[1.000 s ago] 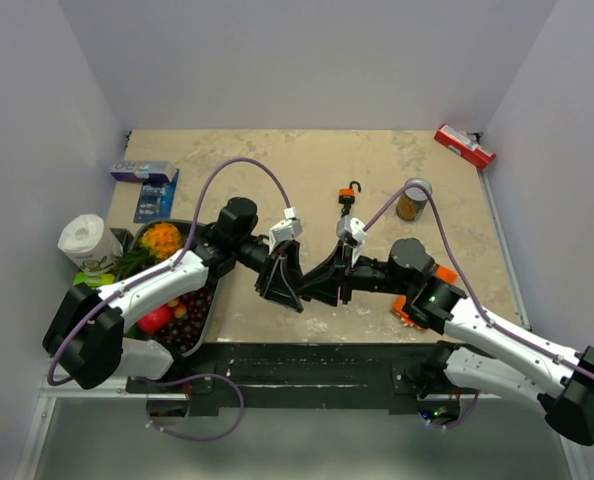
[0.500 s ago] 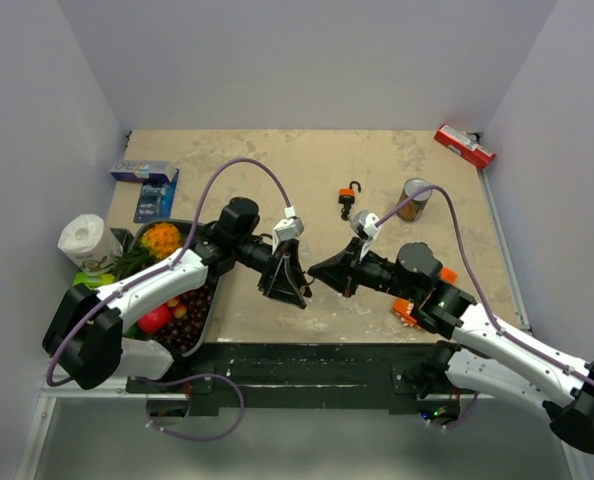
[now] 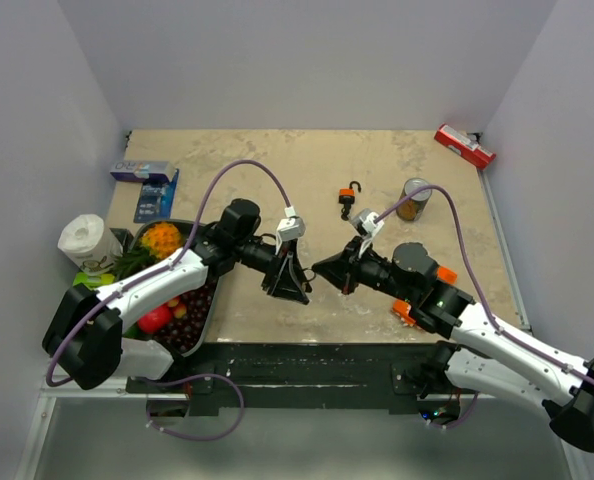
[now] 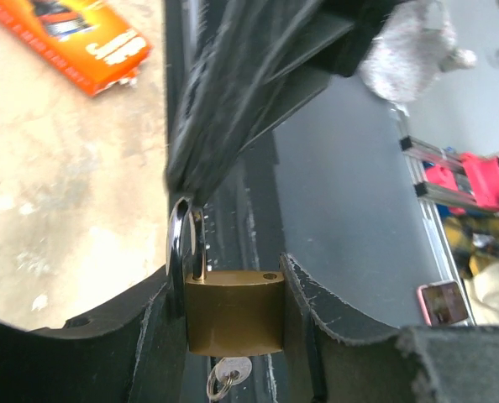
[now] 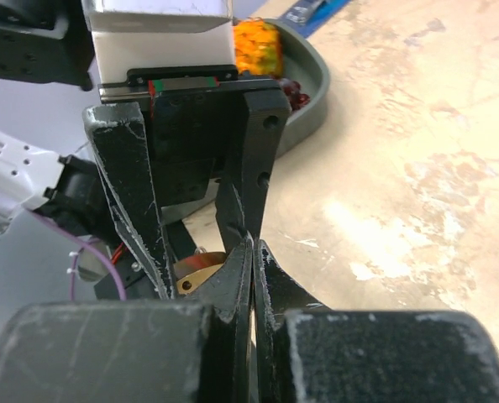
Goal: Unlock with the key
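Top view, left gripper [image 3: 299, 290]: its tips meet those of the right gripper [image 3: 319, 268] above the front of the table [image 3: 277, 170].
Top view, orange and black thing with a hook: lies on the table, well behind both grippers.
Left wrist, brass padlock [image 4: 234, 311]: upright, clamped between the left fingers [image 4: 317, 336].
Left wrist, shackle [image 4: 175, 243]: its top touches the right gripper's dark tip.
Left wrist, key [image 4: 226, 374]: a silvery head with a ring, sticking out under the brass padlock.
Right wrist, right gripper: fingers pressed together with a thin slit between them. Whether they pinch the shackle cannot be told.
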Motion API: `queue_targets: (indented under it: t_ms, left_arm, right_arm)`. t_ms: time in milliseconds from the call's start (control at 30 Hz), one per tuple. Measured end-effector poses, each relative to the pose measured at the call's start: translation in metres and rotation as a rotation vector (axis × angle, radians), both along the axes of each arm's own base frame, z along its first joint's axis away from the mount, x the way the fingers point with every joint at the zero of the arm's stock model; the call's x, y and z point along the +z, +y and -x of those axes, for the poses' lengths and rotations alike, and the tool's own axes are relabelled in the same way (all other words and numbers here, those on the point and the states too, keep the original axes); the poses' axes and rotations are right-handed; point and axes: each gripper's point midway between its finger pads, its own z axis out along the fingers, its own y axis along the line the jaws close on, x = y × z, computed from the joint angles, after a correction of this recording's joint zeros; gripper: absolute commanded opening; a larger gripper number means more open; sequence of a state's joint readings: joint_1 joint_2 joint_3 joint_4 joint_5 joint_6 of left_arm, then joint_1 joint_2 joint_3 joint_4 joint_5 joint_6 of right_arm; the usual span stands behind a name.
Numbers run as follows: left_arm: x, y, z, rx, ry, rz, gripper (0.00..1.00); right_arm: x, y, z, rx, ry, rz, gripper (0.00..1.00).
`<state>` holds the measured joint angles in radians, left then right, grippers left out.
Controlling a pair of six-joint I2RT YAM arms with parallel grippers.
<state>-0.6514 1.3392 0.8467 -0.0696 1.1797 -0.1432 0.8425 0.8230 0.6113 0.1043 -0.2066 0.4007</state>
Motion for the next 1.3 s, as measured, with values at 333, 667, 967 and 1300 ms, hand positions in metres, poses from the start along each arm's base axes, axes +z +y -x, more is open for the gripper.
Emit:
queue_targets:
  t_ms: [333, 667, 967, 1300]
  left_arm:
    - [-0.016, 0.001, -0.017, 0.107, -0.025, -0.079, 0.0]
    - [-0.018, 0.001, -0.017, 0.11, -0.032, -0.085, 0.0]
    - [-0.018, 0.001, -0.018, 0.109, -0.035, -0.084, 0.0]
    - [-0.026, 0.005, -0.022, 0.154, -0.026, -0.133, 0.47]
  right_arm:
    - [-0.003, -0.004, -0.003, -0.028, 0.017, 0.006, 0.27]
    - [-0.016, 0.005, -0.006, -0.007, 0.05, 0.03, 0.39]
    - [-0.028, 0.013, -0.009, 0.007, 0.071, 0.051, 0.05]
    - [-0.04, 0.017, -0.017, -0.01, 0.092, 0.063, 0.0]
